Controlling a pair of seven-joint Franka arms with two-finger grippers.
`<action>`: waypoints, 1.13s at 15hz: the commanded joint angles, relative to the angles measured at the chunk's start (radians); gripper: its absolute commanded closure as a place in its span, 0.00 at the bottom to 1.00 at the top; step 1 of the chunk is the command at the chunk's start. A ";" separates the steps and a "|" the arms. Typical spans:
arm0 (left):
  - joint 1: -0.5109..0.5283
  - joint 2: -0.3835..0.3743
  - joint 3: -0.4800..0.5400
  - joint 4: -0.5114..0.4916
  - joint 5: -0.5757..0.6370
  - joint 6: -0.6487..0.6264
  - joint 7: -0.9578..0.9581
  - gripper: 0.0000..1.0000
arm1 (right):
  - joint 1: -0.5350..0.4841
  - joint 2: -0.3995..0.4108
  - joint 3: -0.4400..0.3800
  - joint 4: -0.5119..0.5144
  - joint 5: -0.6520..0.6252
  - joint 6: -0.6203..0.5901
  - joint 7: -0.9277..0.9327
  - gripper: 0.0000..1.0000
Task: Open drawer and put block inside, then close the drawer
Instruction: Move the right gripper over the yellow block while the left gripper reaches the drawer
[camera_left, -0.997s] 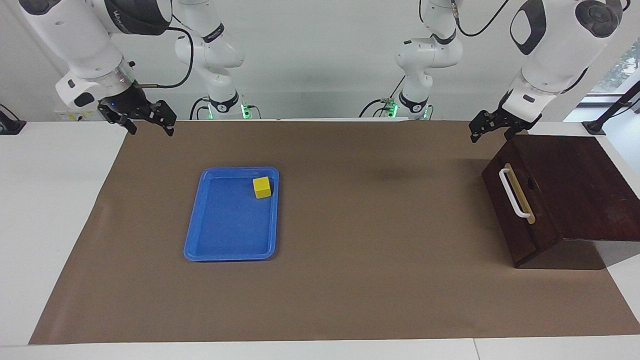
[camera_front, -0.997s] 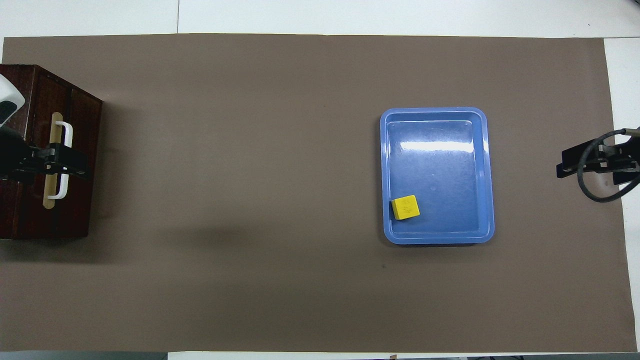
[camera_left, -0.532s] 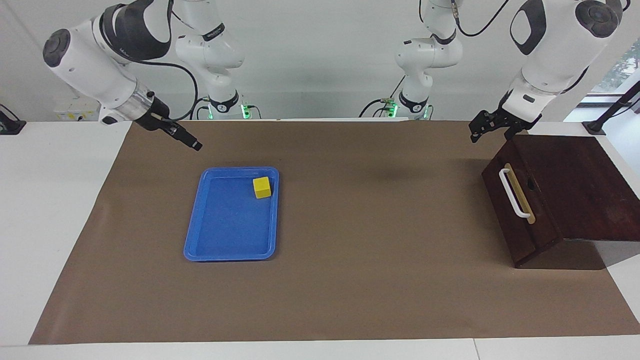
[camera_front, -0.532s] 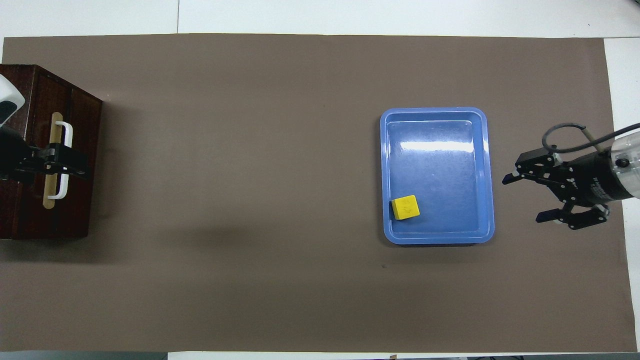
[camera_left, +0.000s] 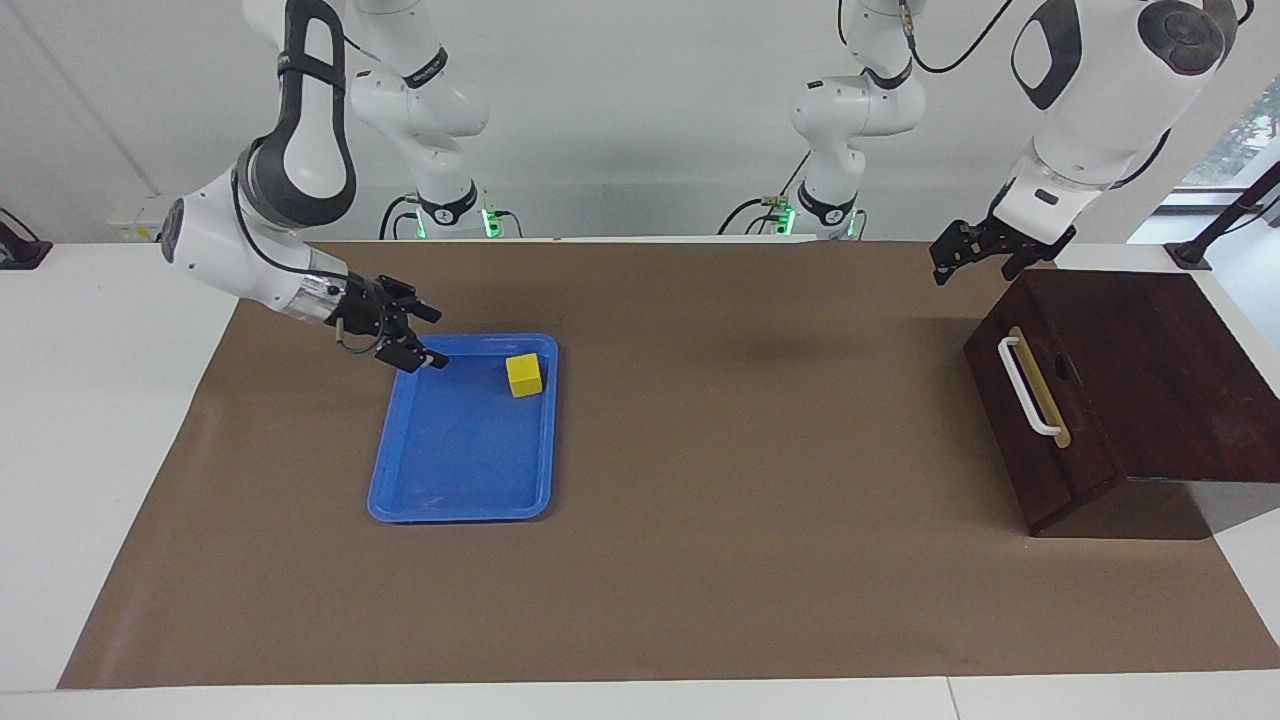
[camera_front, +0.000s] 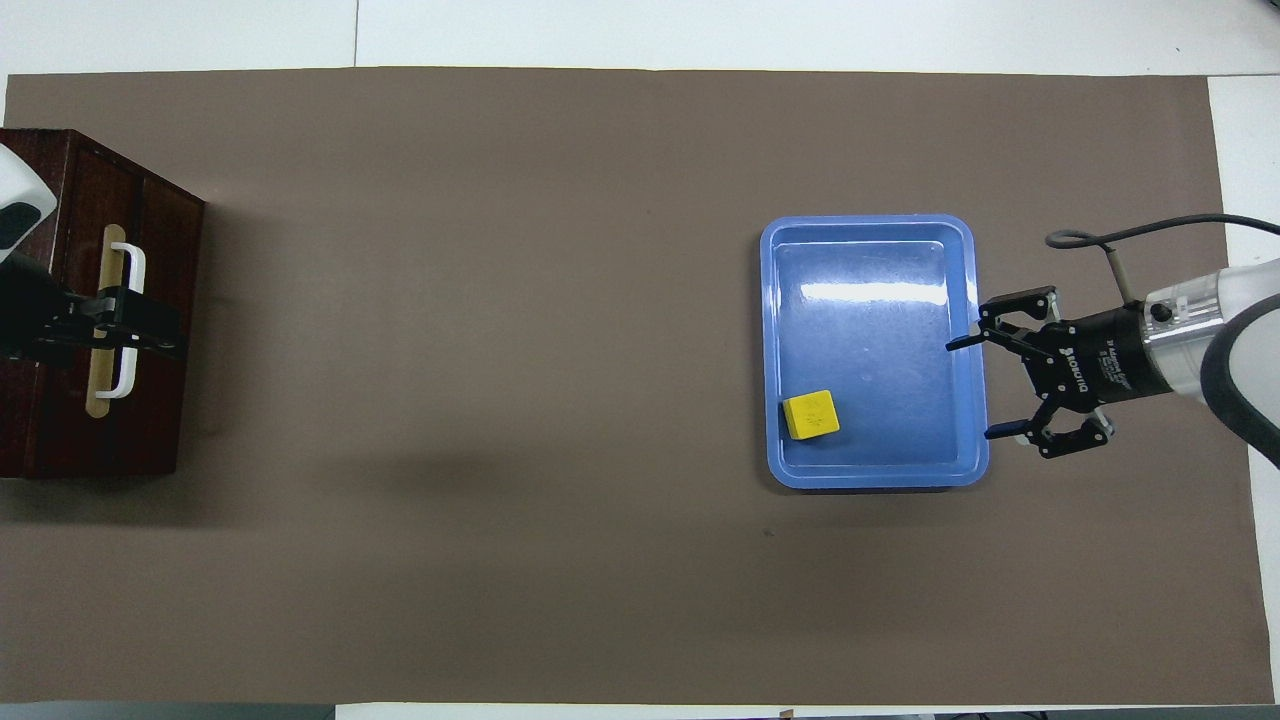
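Observation:
The yellow block (camera_left: 524, 375) (camera_front: 810, 414) lies in the blue tray (camera_left: 460, 515) (camera_front: 870, 478), in a corner nearer the robots. My right gripper (camera_left: 430, 338) (camera_front: 970, 390) hangs low and open over the tray's rim toward the right arm's end, a tray's width from the block, holding nothing. The dark brown drawer (camera_left: 1045, 475) (camera_front: 160, 250) is shut, its white handle (camera_left: 1028, 388) (camera_front: 135, 265) facing the tray. My left gripper (camera_left: 968, 268) (camera_front: 170, 336) is raised and open over the drawer's front edge; from above it covers the handle without touching it.
A brown mat (camera_left: 750, 560) covers most of the white table (camera_left: 90, 420). The drawer cabinet stands at the left arm's end and the tray toward the right arm's end, with bare mat between them.
My right arm has swung down from beside the mat's edge to the tray's rim, its gripper turning toward the block. The left arm has barely shifted. Block and drawer have not moved.

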 joint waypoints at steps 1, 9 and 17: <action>-0.009 -0.023 0.002 -0.020 -0.007 0.013 0.007 0.00 | 0.008 0.063 0.008 -0.013 0.060 0.020 0.029 0.00; -0.059 -0.024 -0.001 -0.110 0.235 0.153 0.004 0.00 | 0.048 0.229 0.013 0.016 0.154 0.023 -0.048 0.00; -0.095 0.057 -0.001 -0.274 0.581 0.327 -0.184 0.00 | 0.099 0.241 0.013 0.004 0.157 0.080 -0.102 0.00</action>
